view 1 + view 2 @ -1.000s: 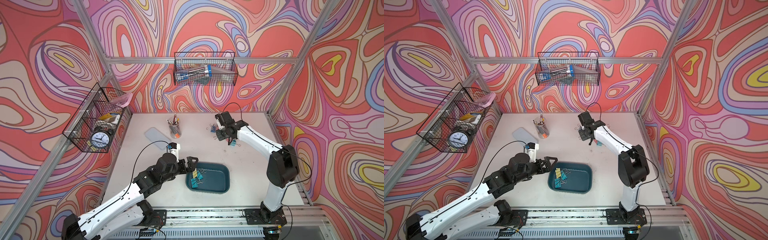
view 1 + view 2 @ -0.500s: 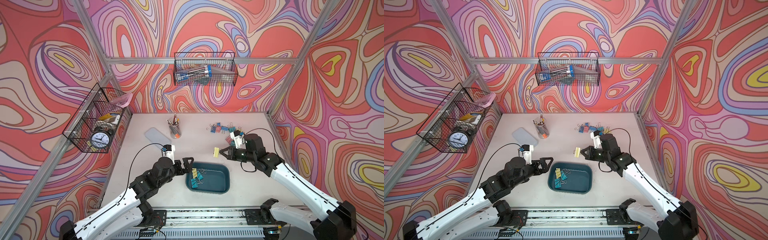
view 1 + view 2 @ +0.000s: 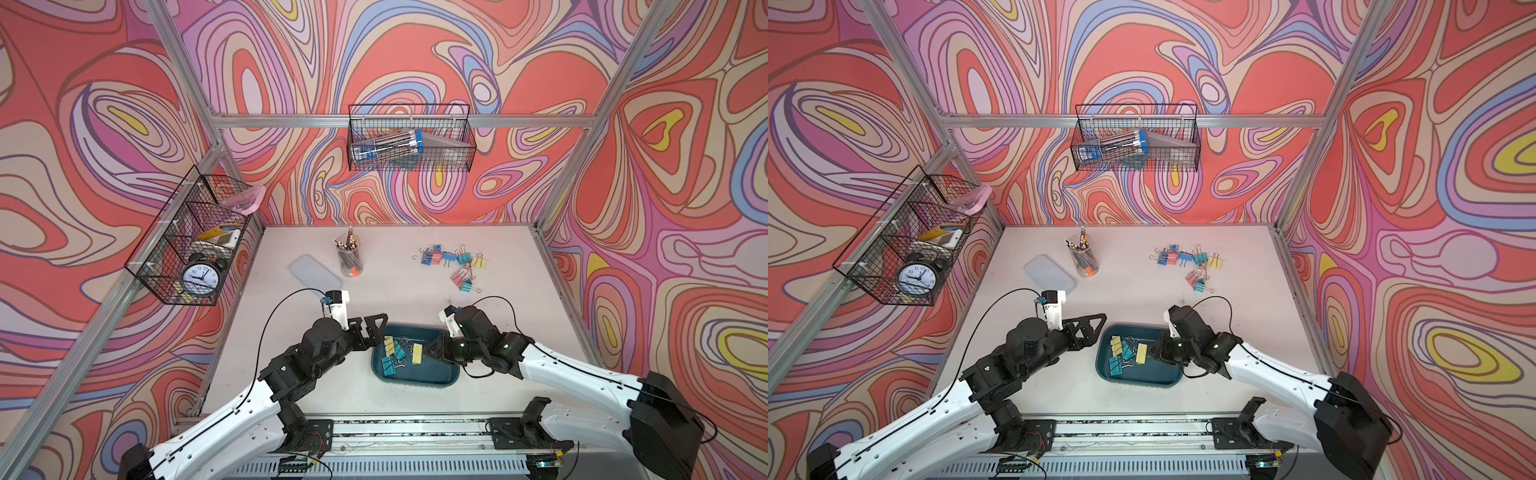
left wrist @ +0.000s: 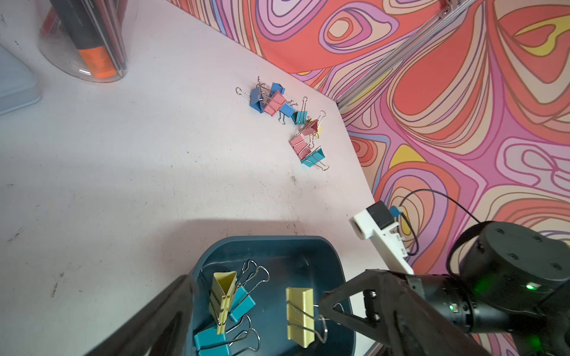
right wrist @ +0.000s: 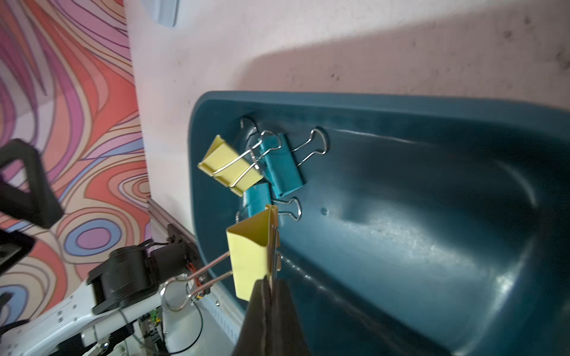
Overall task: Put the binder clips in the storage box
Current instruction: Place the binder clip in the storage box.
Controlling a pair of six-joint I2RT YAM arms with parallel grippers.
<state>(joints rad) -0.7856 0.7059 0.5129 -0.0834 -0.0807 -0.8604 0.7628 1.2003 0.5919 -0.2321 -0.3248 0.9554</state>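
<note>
inside the storage box [image 3: 424,374], at the end nearest your left gripper [image 3: 379,332], you have a small heap of binder clips [image 3: 392,353]. they are yellow and teal, leaning on one another with their wire handles crossed.

over that same end of the box hangs one more yellow binder clip [image 5: 251,255]. your right gripper [image 5: 270,286] is clamped on it, fingers pressed together on its edge, and one wire handle sticks out free toward the box rim. in both top views it sits just beside the heap, on the side toward the box's middle. you cannot tell whether it touches the box floor.

your left gripper holds nothing. its jaws stand wide apart just outside the box rim at the heap's end.

beyond the box, well apart from it toward the back wall, loose clips [image 3: 451,262] in blue, pink, teal and yellow lie scattered on the table [image 3: 395,299].

also beyond the box, on the left arm's side, a clear cup [image 3: 350,259] stands upright with pens and pencils in it. a pale lid [image 3: 311,272] lies flat a little farther out.

high above the box hang two wire baskets. the back-wall basket [image 3: 409,141] holds a clear tube with a blue cap and a flat grey thing. the side-wall basket [image 3: 187,245] holds an alarm clock [image 3: 199,278] and a few smaller items.
</note>
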